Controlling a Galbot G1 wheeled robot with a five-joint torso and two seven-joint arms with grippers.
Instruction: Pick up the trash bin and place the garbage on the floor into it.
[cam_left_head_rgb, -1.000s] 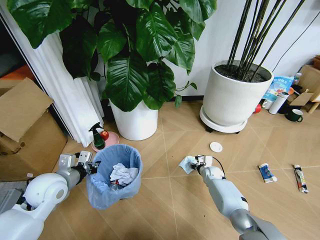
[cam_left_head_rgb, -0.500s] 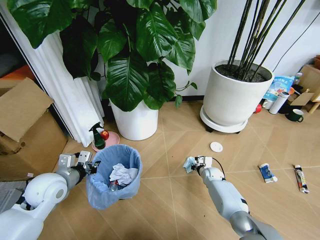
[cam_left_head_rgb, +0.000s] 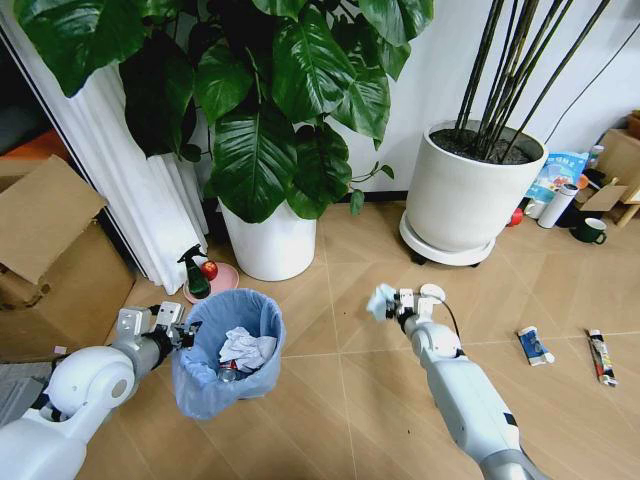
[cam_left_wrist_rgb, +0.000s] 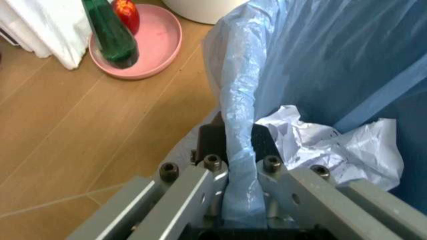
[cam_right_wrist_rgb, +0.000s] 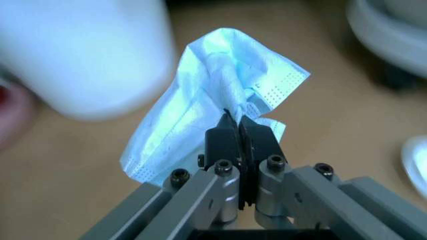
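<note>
Right tool (cam_left_head_rgb: 395, 299) pinching light-blue face mask (cam_left_head_rgb: 380, 298) above floor (cam_left_head_rgb: 330, 400), left tool (cam_left_head_rgb: 180, 330) clamping trash bin (cam_left_head_rgb: 228, 352) rim

head: high, looking down at floor (cam_left_head_rgb: 340, 400) | wrists: close behind claws | shared: trash bin (cam_left_head_rgb: 228, 352)

Soft, even daylight fills the room, and the floor (cam_left_head_rgb: 330, 400) shows only faint shadows under the large white pot (cam_left_head_rgb: 470, 190) and the trash bin (cam_left_head_rgb: 228, 350). The head view bends straight lines toward its edges. In the right wrist view the gripper (cam_right_wrist_rgb: 238, 131) and blue mask (cam_right_wrist_rgb: 213, 105) are sharp; the background behind is heavily blurred.
</note>
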